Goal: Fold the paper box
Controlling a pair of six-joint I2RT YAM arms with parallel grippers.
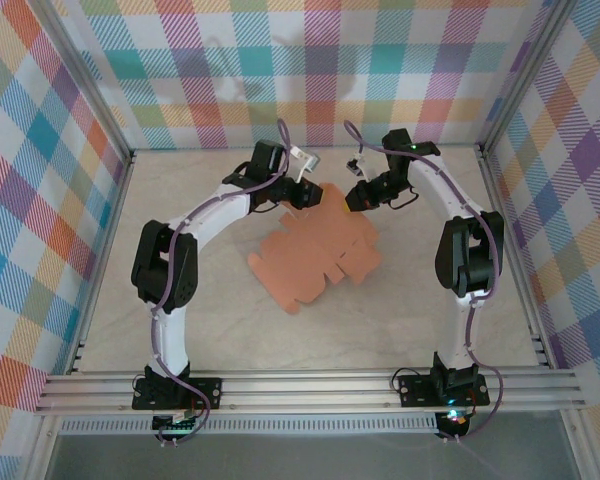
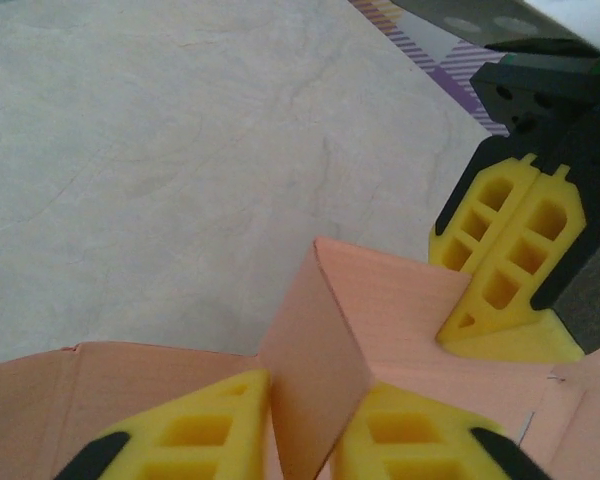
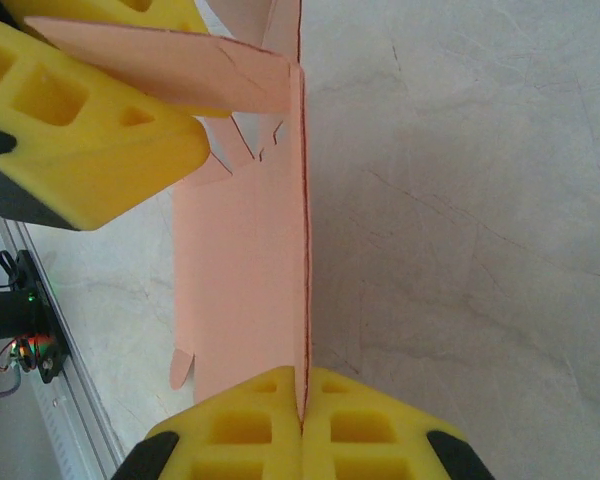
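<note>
At table [image 1: 220,330] ctr, paper box [image 1: 315,255] lies as a flat cut-out w/ far flaps raised. L gripper [image 2: 315,392]: jaws closing on upright flap. R gripper [image 3: 302,378]: jaws clenched on raised card edge, just beside L.

Left gripper [image 1: 300,188] and right gripper [image 1: 356,196] crowd paper box [image 1: 315,258] far edge, narrow gap between. Tabletop [image 1: 230,330] open near side, left, right. Plaid walls [image 1: 40,200] hem three sides; aluminium rail [image 1: 310,385] along near edge.

left tool [image 2: 315,392] still closing, right tool [image 3: 302,388] shut
</note>
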